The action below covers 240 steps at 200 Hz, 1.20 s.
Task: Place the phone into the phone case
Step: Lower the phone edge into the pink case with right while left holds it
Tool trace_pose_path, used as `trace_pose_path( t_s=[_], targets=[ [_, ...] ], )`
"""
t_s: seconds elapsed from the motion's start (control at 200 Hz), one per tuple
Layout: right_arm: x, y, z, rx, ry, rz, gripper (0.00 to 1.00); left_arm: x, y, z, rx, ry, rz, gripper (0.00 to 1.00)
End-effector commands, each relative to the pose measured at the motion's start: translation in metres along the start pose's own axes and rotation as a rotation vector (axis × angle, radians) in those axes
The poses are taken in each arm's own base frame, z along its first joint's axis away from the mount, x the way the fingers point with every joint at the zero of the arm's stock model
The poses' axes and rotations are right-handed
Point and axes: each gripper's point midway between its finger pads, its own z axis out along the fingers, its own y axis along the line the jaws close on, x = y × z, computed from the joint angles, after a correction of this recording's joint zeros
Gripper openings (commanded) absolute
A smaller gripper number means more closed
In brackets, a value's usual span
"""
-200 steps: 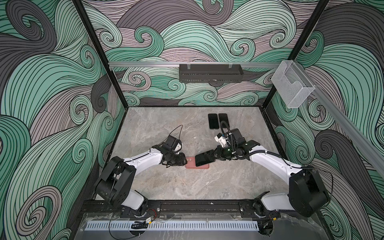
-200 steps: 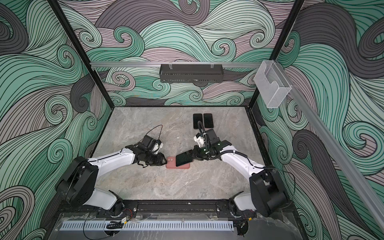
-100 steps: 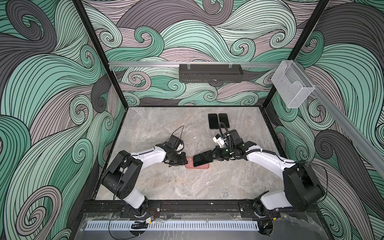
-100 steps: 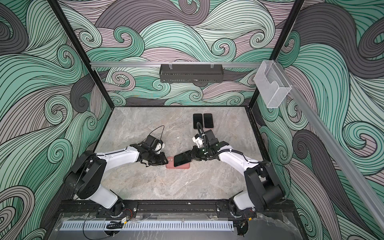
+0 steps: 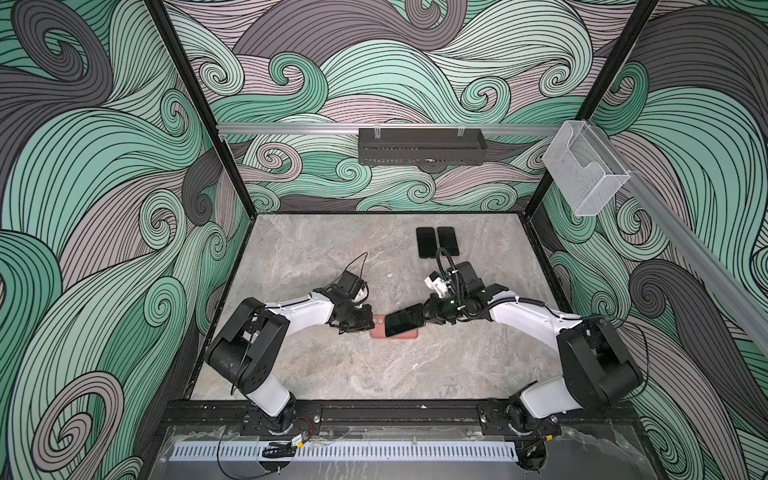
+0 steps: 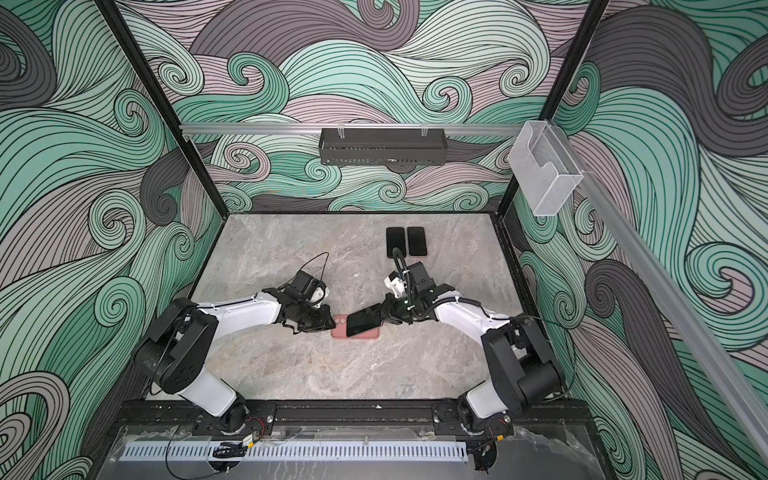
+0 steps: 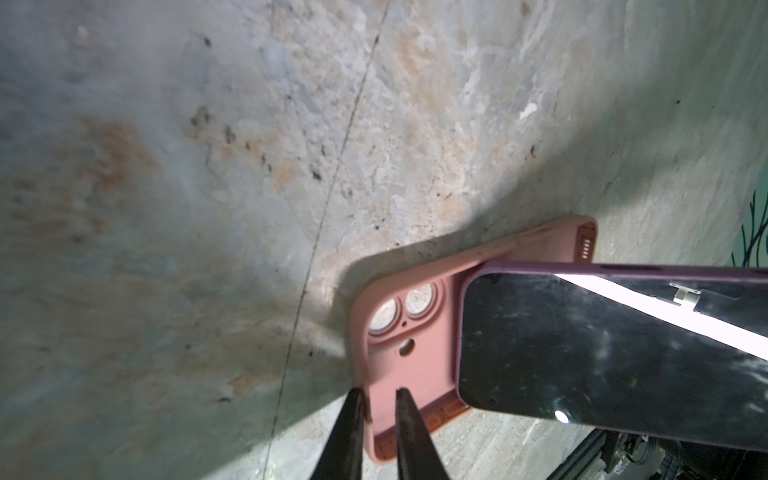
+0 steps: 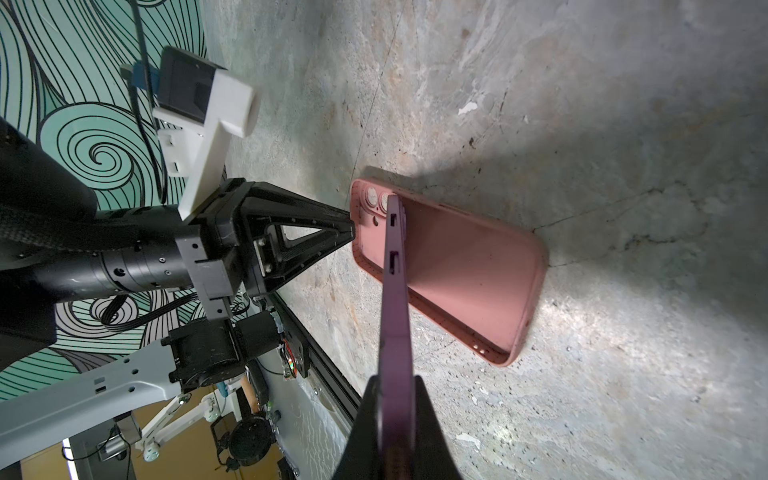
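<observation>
Near the middle of the table (image 5: 307, 374), the phone (image 5: 402, 325) is held tilted over the phone case (image 5: 377, 329). Its low end is above the camera-cutout end of the case, and its high end is gripped by the right gripper (image 5: 425, 318). The screen faces up (dark glass, purple frame). Neither wrist view shows whether the low end touches the case floor.

The phone case is pink and lies flat on the table with its open side up. Its long axis runs left to right in both top views.

On the right gripper, the fingers (image 8: 434, 440) are clamped on the two flat faces of the phone at its end, with no gap visible.

On the left gripper (image 7: 377, 401), the fingers (image 7: 411, 436) stand close together with a narrow gap. One is outside and one inside the wall at the camera end of the case. They do not yet pinch that wall.

Toward the back of the table, behind the right arm, a pair of dark phones (image 5: 426, 248) lies flat, side by side. A black tray (image 5: 419, 146) hangs from the rail on the back wall. A clear holder (image 5: 586, 176) is fixed to the rail on the right wall.
</observation>
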Motion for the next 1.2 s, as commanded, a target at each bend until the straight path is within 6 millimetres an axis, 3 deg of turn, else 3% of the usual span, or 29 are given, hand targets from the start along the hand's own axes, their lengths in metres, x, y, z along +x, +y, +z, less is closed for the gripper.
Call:
trace_pose_path(
  t_s=[0.0, 0.2, 0.391, 0.651, 1.087, 1.197],
  targets=[
    [-0.003, 0.003, 0.003, -0.028, 0.009, 0.005, 0.0, -0.004, -0.002, -0.001, -0.018, -0.011, 0.003, 0.17],
    [-0.002, -0.003, 0.007, -0.027, 0.016, 0.019, 0.0, -0.005, 0.005, -0.008, -0.072, -0.029, 0.011, 0.18],
    [-0.001, -0.007, 0.013, -0.034, 0.028, 0.036, 0.0, -0.001, -0.004, 0.005, -0.011, 0.0, 0.004, 0.14],
    [0.002, -0.013, 0.021, -0.046, 0.043, 0.054, 0.0, -0.002, -0.014, 0.007, 0.048, -0.006, -0.001, 0.07],
    [0.008, -0.028, 0.035, -0.049, 0.071, 0.086, 0.0, -0.004, -0.022, 0.006, 0.088, -0.01, -0.004, 0.08],
    [0.008, -0.03, 0.037, -0.047, 0.072, 0.09, 0.0, -0.006, -0.027, 0.004, 0.115, -0.012, 0.0, 0.12]
  ],
)
